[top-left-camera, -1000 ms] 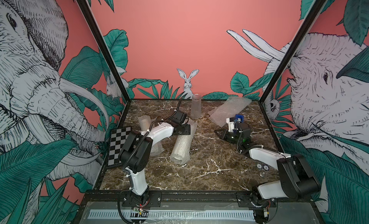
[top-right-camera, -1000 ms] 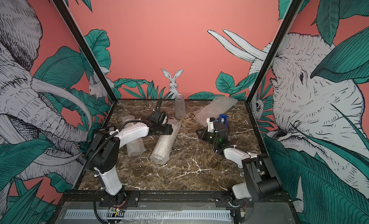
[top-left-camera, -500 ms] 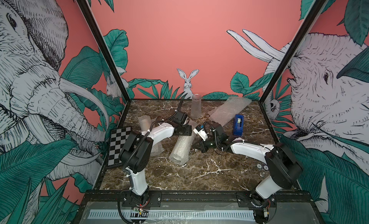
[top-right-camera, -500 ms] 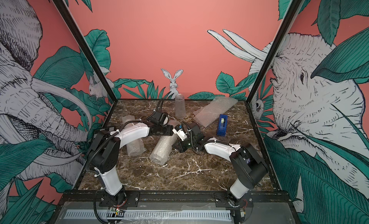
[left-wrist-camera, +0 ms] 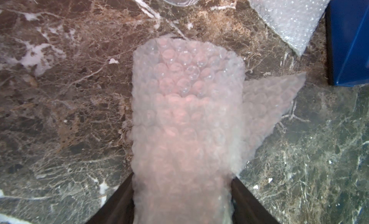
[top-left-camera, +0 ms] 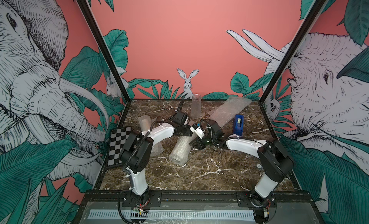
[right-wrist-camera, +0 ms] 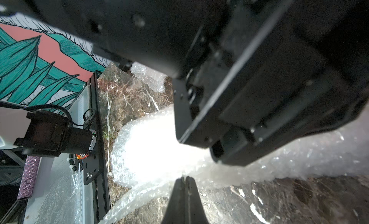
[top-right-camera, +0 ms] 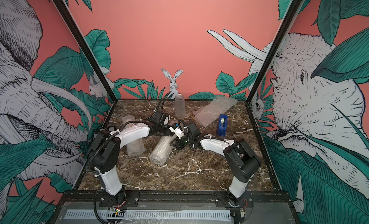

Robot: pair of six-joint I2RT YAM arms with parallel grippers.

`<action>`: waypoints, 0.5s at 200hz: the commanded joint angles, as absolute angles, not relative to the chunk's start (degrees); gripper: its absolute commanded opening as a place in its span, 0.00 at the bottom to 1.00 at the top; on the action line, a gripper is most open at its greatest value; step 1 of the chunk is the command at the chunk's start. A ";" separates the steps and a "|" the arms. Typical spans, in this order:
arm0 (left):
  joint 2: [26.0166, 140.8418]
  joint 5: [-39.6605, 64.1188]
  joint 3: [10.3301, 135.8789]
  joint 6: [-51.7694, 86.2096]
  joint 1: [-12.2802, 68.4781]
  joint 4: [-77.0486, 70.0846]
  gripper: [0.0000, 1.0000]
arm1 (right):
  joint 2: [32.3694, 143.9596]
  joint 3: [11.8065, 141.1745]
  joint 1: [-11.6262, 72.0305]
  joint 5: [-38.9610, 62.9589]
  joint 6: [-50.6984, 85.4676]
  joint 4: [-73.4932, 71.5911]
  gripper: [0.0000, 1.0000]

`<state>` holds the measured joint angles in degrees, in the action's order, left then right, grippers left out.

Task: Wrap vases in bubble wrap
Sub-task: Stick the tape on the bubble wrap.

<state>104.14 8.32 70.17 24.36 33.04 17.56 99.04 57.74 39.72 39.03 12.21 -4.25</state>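
Observation:
A vase rolled in bubble wrap (top-left-camera: 178, 152) (top-right-camera: 159, 151) lies in the middle of the marble table in both top views. My left gripper (top-left-camera: 184, 131) (left-wrist-camera: 182, 203) is shut on its far end, with a dark finger (left-wrist-camera: 119, 205) on each side of the roll (left-wrist-camera: 185, 113). A loose flap (left-wrist-camera: 269, 107) sticks out sideways. My right gripper (top-left-camera: 196, 144) (right-wrist-camera: 184, 181) is shut, its tips against the flap's edge (right-wrist-camera: 151, 191); nothing shows between them. A clear glass vase (top-left-camera: 195, 106) stands at the back. A second wrapped vase (top-left-camera: 144, 122) lies behind the left arm.
A flat bubble wrap sheet (top-left-camera: 229, 111) (left-wrist-camera: 289, 15) lies at the back right. The blue tape dispenser (top-left-camera: 238, 125) (left-wrist-camera: 349, 43) stands just right of the right wrist. A checkerboard card (top-left-camera: 117, 145) leans at the left wall. The left gripper body (right-wrist-camera: 239, 73) looms close over the right wrist.
My right arm has left the tape dispenser and swung left to the wrapped roll, staying shut. The dispenser stays at the back right. The left gripper has not moved.

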 commanded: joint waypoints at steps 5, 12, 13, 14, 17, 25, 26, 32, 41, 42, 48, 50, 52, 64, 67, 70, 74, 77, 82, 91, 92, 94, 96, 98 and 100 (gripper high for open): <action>104.66 10.37 68.03 25.10 34.21 21.05 0.69 | 101.57 58.10 39.99 39.42 13.72 -7.52 0.00; 104.48 10.24 67.86 25.21 34.28 21.03 0.69 | 101.75 57.50 40.01 39.46 15.03 -9.91 0.00; 104.45 10.22 67.81 25.22 34.28 21.06 0.69 | 101.76 57.45 40.00 39.46 15.21 -10.14 0.00; 104.43 10.21 67.79 25.31 34.23 21.03 0.69 | 101.81 57.42 40.00 39.46 15.34 -10.30 0.00; 104.30 10.13 67.72 25.43 34.21 21.02 0.69 | 102.06 57.40 39.99 39.46 15.71 -10.67 0.00; 104.10 10.03 67.51 25.61 34.26 20.92 0.69 | 102.43 57.64 39.99 39.63 16.43 -10.94 0.00; 104.12 9.98 67.51 25.59 34.31 20.92 0.69 | 102.43 57.69 39.99 39.68 16.43 -11.04 0.00; 103.92 9.81 67.41 25.72 34.25 20.98 0.69 | 102.73 57.84 39.99 39.44 16.79 -11.07 0.00; 103.90 9.52 67.31 25.71 34.27 21.02 0.69 | 102.80 57.65 39.99 38.50 17.20 -11.24 0.00; 103.89 9.51 67.32 25.73 34.23 21.01 0.69 | 102.82 57.70 39.99 38.37 17.26 -11.29 0.00; 103.85 9.41 67.26 25.75 34.28 21.06 0.69 | 102.75 57.57 39.99 37.78 17.65 -11.56 0.00; 103.83 9.41 67.24 25.75 34.26 21.06 0.69 | 102.70 57.57 39.99 37.57 17.73 -11.59 0.00; 103.81 9.40 67.24 25.75 34.27 21.04 0.69 | 102.73 57.57 39.99 37.41 17.81 -11.66 0.00; 103.73 9.32 67.19 25.84 34.30 21.09 0.69 | 102.70 57.41 40.01 36.51 18.57 -12.12 0.00; 103.71 9.32 67.23 25.84 34.28 21.09 0.69 | 102.67 57.31 40.00 36.42 18.79 -12.28 0.00; 103.74 9.25 67.24 25.84 34.28 21.09 0.69 | 102.66 57.18 39.99 36.39 19.11 -12.52 0.00; 103.71 9.23 67.24 25.84 34.28 21.14 0.69 | 102.60 56.94 39.92 36.37 19.59 -13.07 0.00; 103.60 9.16 67.24 25.80 34.27 21.14 0.69 | 102.46 56.75 39.91 36.38 20.13 -13.67 0.00; 103.54 9.06 67.13 25.84 34.28 21.10 0.69 | 102.44 56.23 39.75 36.54 21.19 -15.01 0.00; 103.41 8.90 67.08 25.89 34.28 21.04 0.69 | 102.57 55.48 39.39 37.05 23.77 -18.09 0.01; 103.39 8.89 67.07 25.87 34.28 21.02 0.69 | 102.61 55.38 39.34 37.11 24.02 -18.36 0.02; 103.37 8.81 67.06 25.87 34.32 21.03 0.69 | 102.65 55.20 39.21 37.21 24.55 -18.78 0.02; 103.36 8.80 67.04 25.85 34.24 21.01 0.69 | 102.70 55.11 39.16 37.27 24.95 -19.26 0.02; 103.36 8.75 67.01 25.93 34.27 21.01 0.69 | 102.73 55.11 39.15 37.18 25.31 -19.49 0.02; 103.32 8.71 66.98 25.95 34.23 21.03 0.69 | 102.74 55.13 39.12 37.16 25.51 -19.57 0.02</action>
<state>103.90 8.05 69.34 24.88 33.08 16.29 102.35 56.75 39.59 37.60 20.27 -12.45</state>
